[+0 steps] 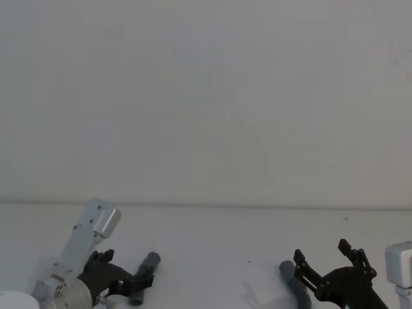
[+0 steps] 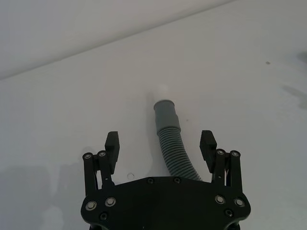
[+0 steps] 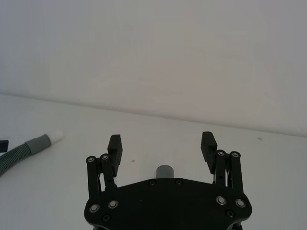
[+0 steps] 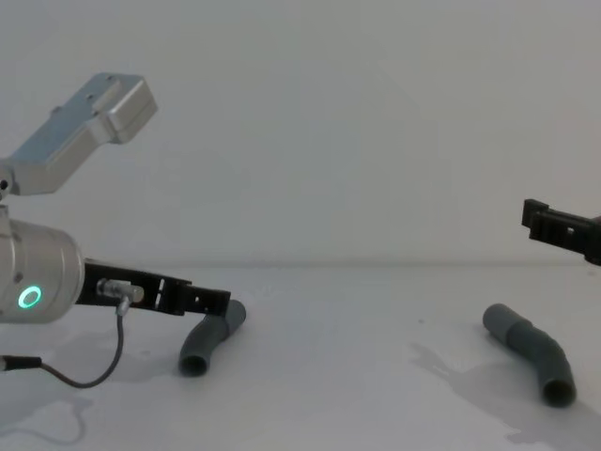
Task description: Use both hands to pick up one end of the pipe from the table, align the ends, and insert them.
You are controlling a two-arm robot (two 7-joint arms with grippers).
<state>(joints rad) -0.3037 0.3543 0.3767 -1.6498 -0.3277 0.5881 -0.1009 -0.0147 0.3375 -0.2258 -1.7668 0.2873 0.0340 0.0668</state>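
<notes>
White worktop. Left gripper, fingers apart, straddles the white-tipped hose, which points away from it; right gripper, also apart, sits over the socket hose.

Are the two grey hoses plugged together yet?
Not plugged in. The left hose piece lies by the open left end effector, the right hose piece by the open right end effector, with table between them.

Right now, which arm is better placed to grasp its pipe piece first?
Left. The left gripper is open and low, its fingers on either side of the left pipe piece. The right gripper, also open, hangs well above the right pipe piece.
</notes>
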